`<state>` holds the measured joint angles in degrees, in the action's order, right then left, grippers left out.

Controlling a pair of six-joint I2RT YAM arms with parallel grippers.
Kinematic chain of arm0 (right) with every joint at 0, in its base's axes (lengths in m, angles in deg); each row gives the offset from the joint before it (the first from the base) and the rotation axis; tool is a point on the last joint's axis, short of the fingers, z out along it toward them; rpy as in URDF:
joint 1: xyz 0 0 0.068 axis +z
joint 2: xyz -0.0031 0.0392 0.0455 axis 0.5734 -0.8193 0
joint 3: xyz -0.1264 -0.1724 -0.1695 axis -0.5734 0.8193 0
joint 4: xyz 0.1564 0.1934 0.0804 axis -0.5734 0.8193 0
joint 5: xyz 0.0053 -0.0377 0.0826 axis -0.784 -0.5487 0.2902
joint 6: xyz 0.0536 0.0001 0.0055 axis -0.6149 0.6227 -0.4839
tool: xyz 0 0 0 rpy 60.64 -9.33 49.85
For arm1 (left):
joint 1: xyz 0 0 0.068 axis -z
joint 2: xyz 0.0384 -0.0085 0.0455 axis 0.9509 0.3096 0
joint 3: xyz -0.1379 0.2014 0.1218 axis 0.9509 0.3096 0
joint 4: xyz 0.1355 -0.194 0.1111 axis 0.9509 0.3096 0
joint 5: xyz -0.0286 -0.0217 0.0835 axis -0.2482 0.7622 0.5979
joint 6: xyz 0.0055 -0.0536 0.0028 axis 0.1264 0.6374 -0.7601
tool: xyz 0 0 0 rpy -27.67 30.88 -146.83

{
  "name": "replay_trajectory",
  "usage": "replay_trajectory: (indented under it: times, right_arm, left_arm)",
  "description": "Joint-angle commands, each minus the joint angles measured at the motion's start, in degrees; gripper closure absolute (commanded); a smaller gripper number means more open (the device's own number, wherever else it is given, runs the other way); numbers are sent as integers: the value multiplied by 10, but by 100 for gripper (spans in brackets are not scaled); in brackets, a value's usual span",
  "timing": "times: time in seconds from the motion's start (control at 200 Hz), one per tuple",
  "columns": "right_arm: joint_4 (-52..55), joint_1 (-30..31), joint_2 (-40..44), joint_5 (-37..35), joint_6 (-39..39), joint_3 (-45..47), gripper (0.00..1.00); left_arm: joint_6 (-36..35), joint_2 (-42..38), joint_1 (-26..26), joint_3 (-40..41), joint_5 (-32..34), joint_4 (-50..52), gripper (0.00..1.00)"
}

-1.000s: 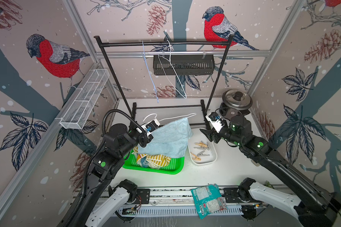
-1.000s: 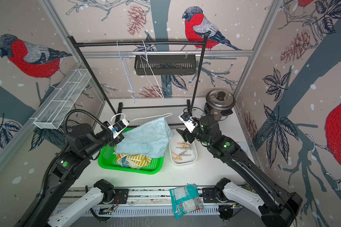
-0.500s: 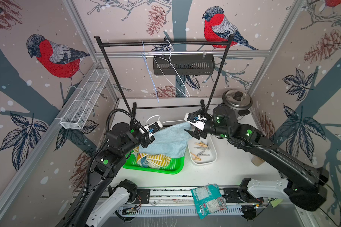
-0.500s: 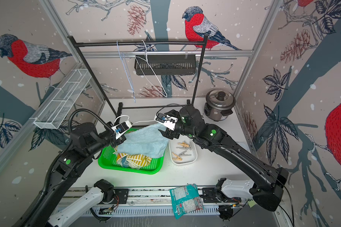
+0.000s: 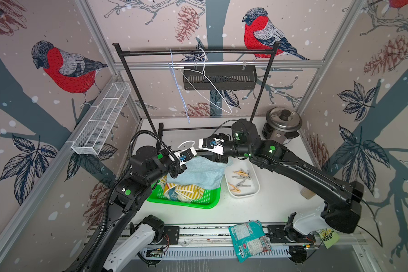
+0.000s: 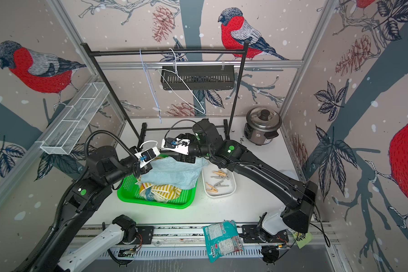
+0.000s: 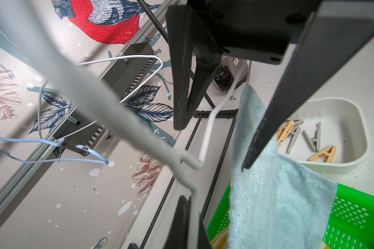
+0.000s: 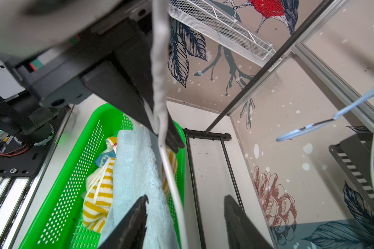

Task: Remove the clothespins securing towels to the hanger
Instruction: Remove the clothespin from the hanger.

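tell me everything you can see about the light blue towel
The light blue towel is plain terry, rumpled, draped over a white wire hanger held in the shut left end effector. Its lower part sags onto the striped towel in the green basket. The open right end effector straddles the hanger's wire.
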<state>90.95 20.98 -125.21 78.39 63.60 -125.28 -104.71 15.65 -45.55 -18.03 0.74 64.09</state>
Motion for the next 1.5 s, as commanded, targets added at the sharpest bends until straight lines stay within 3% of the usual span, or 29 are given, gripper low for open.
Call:
replay_trajectory:
  times: [0.0, 0.245, 0.33, 0.525, 0.64, 0.805, 0.921, 1.146, 1.216, 1.336, 1.496]
  right_arm:
    - [-16, 4, -8, 17, 8, -12, 59]
    - [-10, 4, -2, 2, 10, -8, 97]
    - [-18, 4, 3, -9, 4, -2, 98]
    - [-47, 4, 17, -45, -1, 22, 99]
    - [-61, 4, 24, -58, -2, 35, 99]
    - [-73, 4, 27, -73, -12, 43, 100]
    - [-91, 3, 31, -112, -18, 59, 100]
    - [-164, 4, 55, -181, -19, 117, 100]
    - [-189, 7, 60, -204, -16, 136, 100]
    - [-245, 21, 73, -255, 1, 182, 100]
    - [-315, 37, 84, -307, 30, 234, 100]
  left_arm:
    - [-11, -1, -1, -1, -14, -22, 100]
    - [-10, -1, -1, -1, -11, -31, 100]
    - [-2, -2, -1, -1, -12, -36, 98]
    - [10, -7, -1, -2, -13, -40, 78]
    - [18, -11, -1, -1, -9, -41, 75]
    - [45, -20, -1, 0, 5, -49, 64]
    - [105, -29, -1, -18, 51, -32, 62]
    - [235, -106, -1, 4, 125, -35, 43]
    - [320, -127, -1, 26, 169, -47, 35]
    - [504, -139, -1, 45, 243, -50, 34]
    - [710, -128, -1, 77, 238, -82, 34]
